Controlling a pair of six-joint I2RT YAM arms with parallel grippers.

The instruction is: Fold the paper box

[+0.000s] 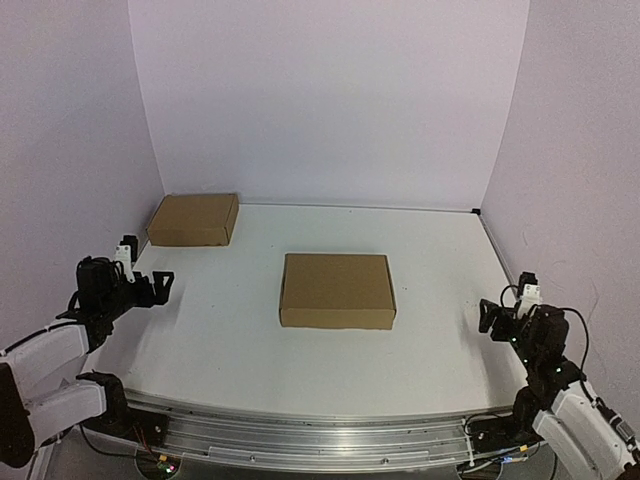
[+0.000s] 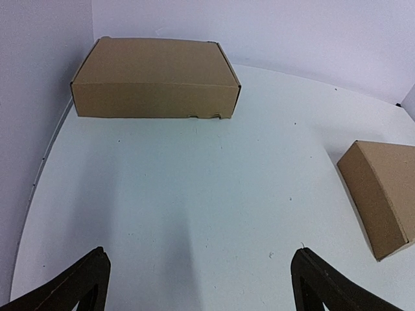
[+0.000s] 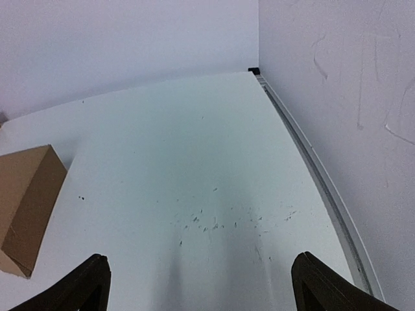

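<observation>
While the left claw (image 1: 158, 285) and the right claw (image 1: 486, 318) hang spread and empty, the shallow brown cardboard paper box (image 1: 337, 290) lies closed on the white tabletop (image 1: 450, 260) between them, well apart from both, so its unheld lid could spring open.

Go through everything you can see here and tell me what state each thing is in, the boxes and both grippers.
paper box: folded shut, lid down, lying flat mid-table.
smaller box: closed, lying flat in the far left corner.
left gripper: open, holding nothing.
right gripper: open, holding nothing.
</observation>
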